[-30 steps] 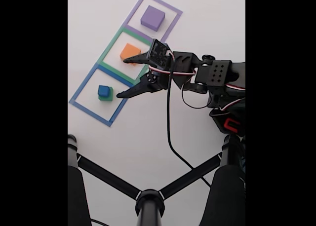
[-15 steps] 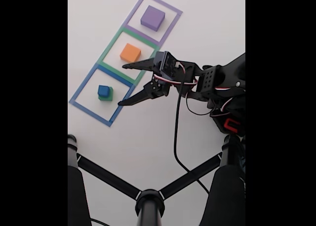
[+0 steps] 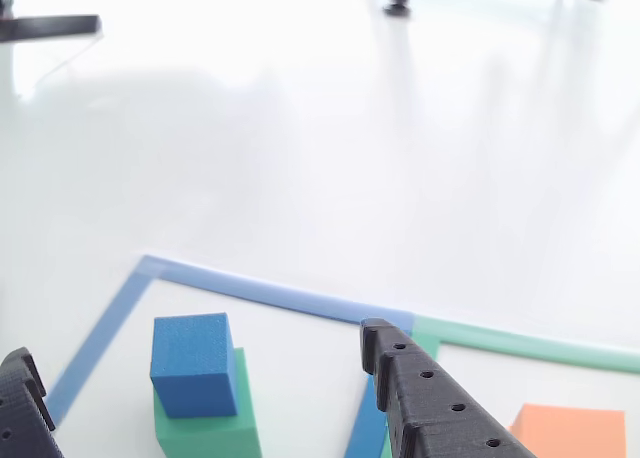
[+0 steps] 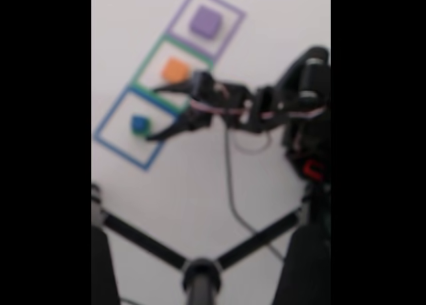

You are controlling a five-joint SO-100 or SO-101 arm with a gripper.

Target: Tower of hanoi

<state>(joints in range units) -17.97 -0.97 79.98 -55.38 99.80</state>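
At the left of the fixed view, a small blue cube (image 4: pixel 139 123) sits on a green block (image 4: pixel 142 130) inside a blue taped square (image 4: pixel 110 118) on the white table (image 4: pixel 200 185). The picture is blurred, so the green block barely shows under the cube. Up and to the right, an orange block (image 4: pixel 176 70) lies inside a green taped square (image 4: pixel 148 60), and a purple block (image 4: pixel 205 21) rests inside a purple taped square (image 4: pixel 233 13) near the top centre. The end effector (image 4: pixel 154 113) reaches in from the right with its jaws spread wide, one tip just beside the blue cube, the other near the orange block; nothing is held between them. The other view, low over the table, shows the blue cube (image 3: pixel 193 363) stacked on the green block (image 3: pixel 215 428) at lower left, between the two black fingers (image 3: pixel 430 403) of the end effector, with the orange block (image 3: pixel 565 433) at lower right.
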